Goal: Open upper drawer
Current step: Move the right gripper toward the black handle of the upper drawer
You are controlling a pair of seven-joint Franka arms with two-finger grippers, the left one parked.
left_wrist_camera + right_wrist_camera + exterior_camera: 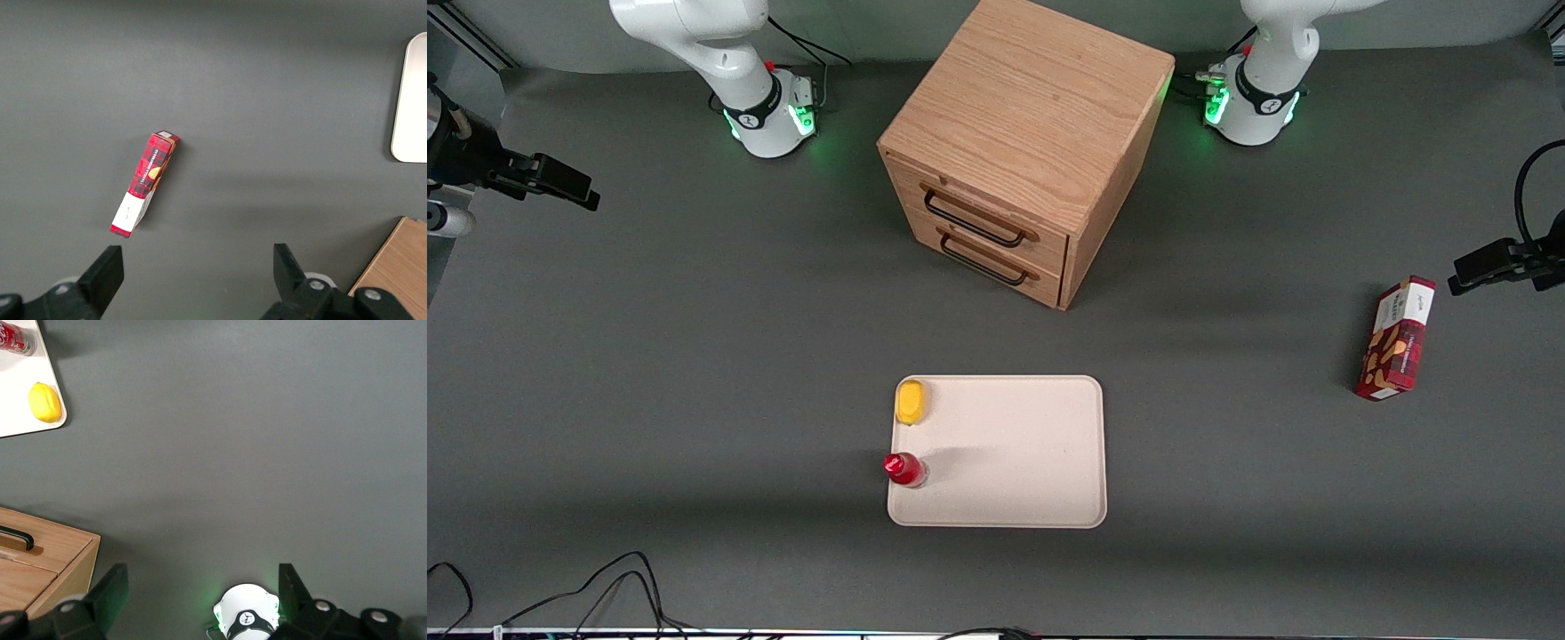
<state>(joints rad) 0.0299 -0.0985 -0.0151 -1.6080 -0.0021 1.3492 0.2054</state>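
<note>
upper drawer (980,213) shut flush in the cabinet (1032,116), above the lower drawer (989,256). tool (200,597) held high over bare desk (694,356) at the working arm's end, fingers spread wide, holding nothing. tray (1032,453) carries lemon (911,402) and red can (903,468).

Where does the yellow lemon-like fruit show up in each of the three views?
Front view: the yellow lemon-like fruit lies on the beige tray, at the back left corner.
Right wrist view: the fruit lies on the tray corner; the right gripper hangs open over bare table.
Left wrist view: not in it.
Shared landmark: the tray, whose edge also shows there.
</note>
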